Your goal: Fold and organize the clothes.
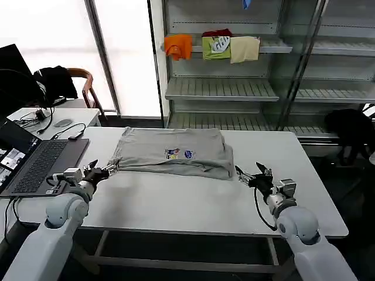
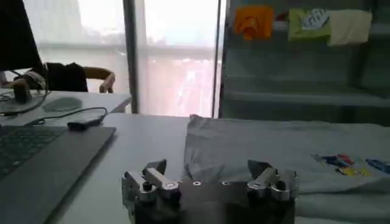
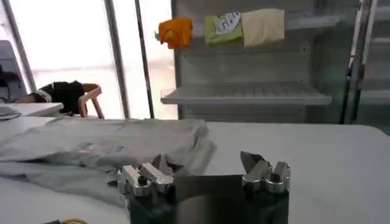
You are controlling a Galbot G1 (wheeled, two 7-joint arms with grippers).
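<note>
On the white table [image 1: 193, 205], a light grey T-shirt [image 1: 173, 151] lay partly folded, chest print [image 1: 179, 154] facing up, spread across the far-middle of the tabletop. Its long axis ran left-right, across the robot's front. 1 garment was visible on the table; no collared shirt could be made out. Left of the shirt sat an open laptop [image 1: 35, 161] with a cable beside it. Behind the table stood a shelf rack [image 1: 234, 88] with orange, green and cream cloths hung on it.

Both arms were low at the near edge. The left gripper [image 1: 104, 170] sat at the shirt's left edge, fingers spread apart and empty; in the left wrist view the left gripper [image 2: 210, 176] had the shirt hem just ahead of the jaws, and I could not tell if it touched. The right gripper [image 1: 251, 175] was just beside the shirt's right front corner, also spread wide, holding nothing, with cloth lying ahead of it in the right wrist view [image 3: 204, 173].

Judgement: shirt lay between the 2 grippers, each about equally near its own end, so the next fold likely needs both pinching opposite side edges.
</note>
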